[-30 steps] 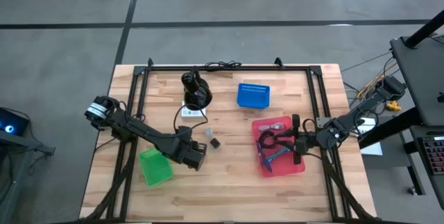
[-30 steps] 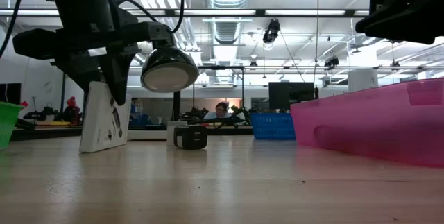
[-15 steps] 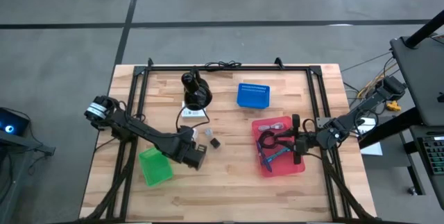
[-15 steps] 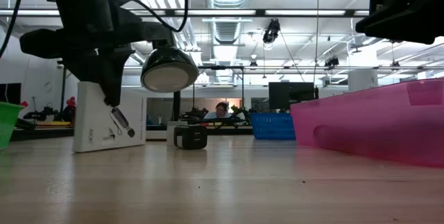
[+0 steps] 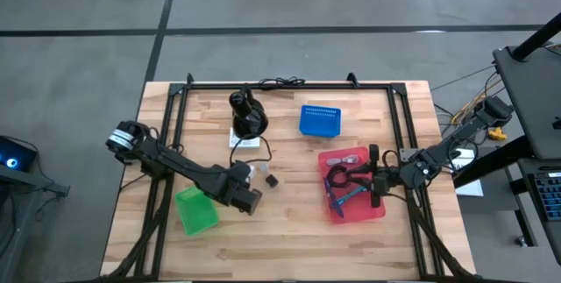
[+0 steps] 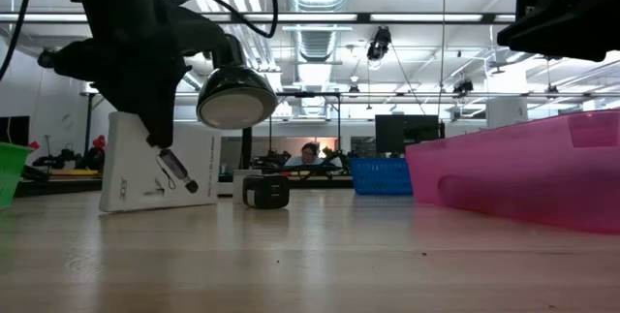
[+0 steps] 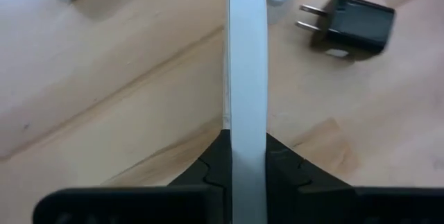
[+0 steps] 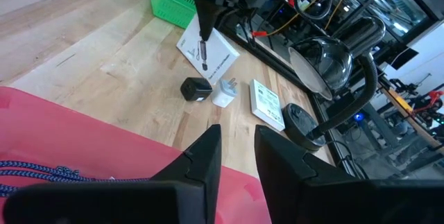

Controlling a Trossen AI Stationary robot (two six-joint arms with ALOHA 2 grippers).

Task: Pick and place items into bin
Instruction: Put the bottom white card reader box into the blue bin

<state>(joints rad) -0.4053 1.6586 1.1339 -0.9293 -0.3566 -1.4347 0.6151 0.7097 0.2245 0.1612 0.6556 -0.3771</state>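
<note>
Table (image 5: 289, 239) of pale wood planks, seen from above, with a dark arm reaching in from each side. At the left, a green bin (image 5: 195, 210) is sitting near the front edge. Just beside it, the left gripper (image 7: 247, 156) is pinching a white card (image 7: 247, 57) by its edge, its fingers (image 7: 208, 172) closed tight on the thin card; in the low view the card (image 6: 160, 174) is standing on the wood, leaning slightly. Near the card, a black plug block (image 5: 273, 180) and a small white plug (image 8: 225, 92) are lying on the table, just beside each other. Behind them, a black rounded lamp (image 5: 248, 115) is standing by a second white card (image 8: 266, 103). Farther right, a blue bin (image 5: 318, 120) is sitting toward the back. At the right, a pink bin (image 5: 375, 211) is holding purple and teal items and a dark cable. The right gripper (image 8: 237, 144) is hanging over the pink bin's edge, its fingers standing a narrow gap apart and holding nothing.
</note>
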